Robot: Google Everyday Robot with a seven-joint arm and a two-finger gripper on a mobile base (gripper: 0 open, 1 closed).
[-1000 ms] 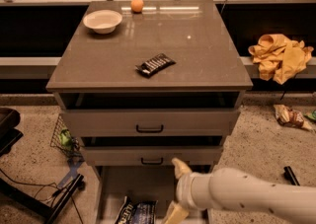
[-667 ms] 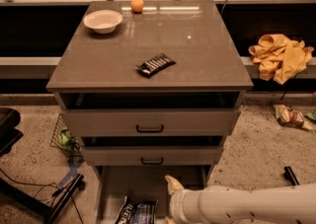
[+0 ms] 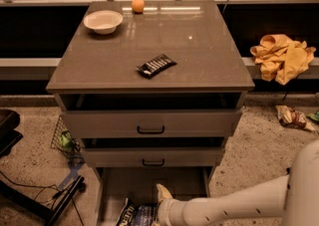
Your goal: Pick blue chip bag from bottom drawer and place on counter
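Arm: end effector (image 3: 162,201) low in the bottom drawer (image 3: 149,184), just right of the blue chip bag (image 3: 135,216); it is open, not gripping.
Bag: one, lying on the drawer floor at its near edge.
Risk: the foil may slip from a shallow pinch, or snag the drawers above on lifting.
Drawers: three.
Table: table (image 3: 199,60) carries one bar wrapper (image 3: 156,65) mid-table, one bowl (image 3: 102,21) at the far left corner, one orange (image 3: 138,5) at the far edge.
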